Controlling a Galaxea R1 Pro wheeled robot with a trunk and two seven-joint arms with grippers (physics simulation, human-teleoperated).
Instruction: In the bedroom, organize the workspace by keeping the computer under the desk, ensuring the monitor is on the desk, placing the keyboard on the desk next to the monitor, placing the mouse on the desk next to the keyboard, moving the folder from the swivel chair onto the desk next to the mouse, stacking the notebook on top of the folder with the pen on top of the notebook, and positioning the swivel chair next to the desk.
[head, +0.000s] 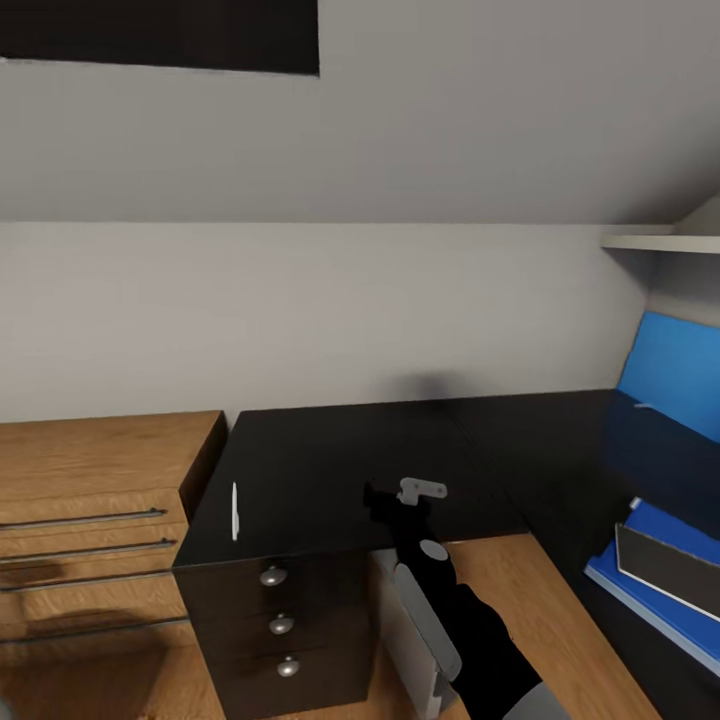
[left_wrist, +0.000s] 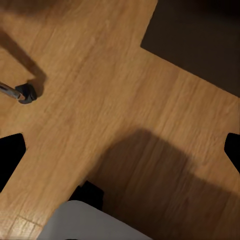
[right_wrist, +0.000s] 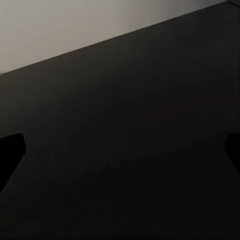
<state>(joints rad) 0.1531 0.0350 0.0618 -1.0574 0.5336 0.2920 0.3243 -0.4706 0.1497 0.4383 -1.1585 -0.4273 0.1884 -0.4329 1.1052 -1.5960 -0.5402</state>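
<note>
**A thin white stick waits on the black counter**

The right pincer hangs just over the near edge of the black counter. Its two fingers are spread wide, with nothing between them. The left pincer is spread wide too. It points down at the wood floor, where a small chair wheel shows.

A thin white stick lies on the left part of the counter, near the left edge and above the drawers. It may be the pen, but it is too small to be sure. It lies to the left of the right pincer, with bare counter between them.

If it is the pen, it should be light, hard and smooth, so it could roll or slip. A good place to pinch it is across its middle, with the fingers coming down on both long sides.

At the far right stands a tilted blue screen, likely the monitor. Below it lies a flat blue thing with a dark thing on top. I cannot tell what these two are.
</note>
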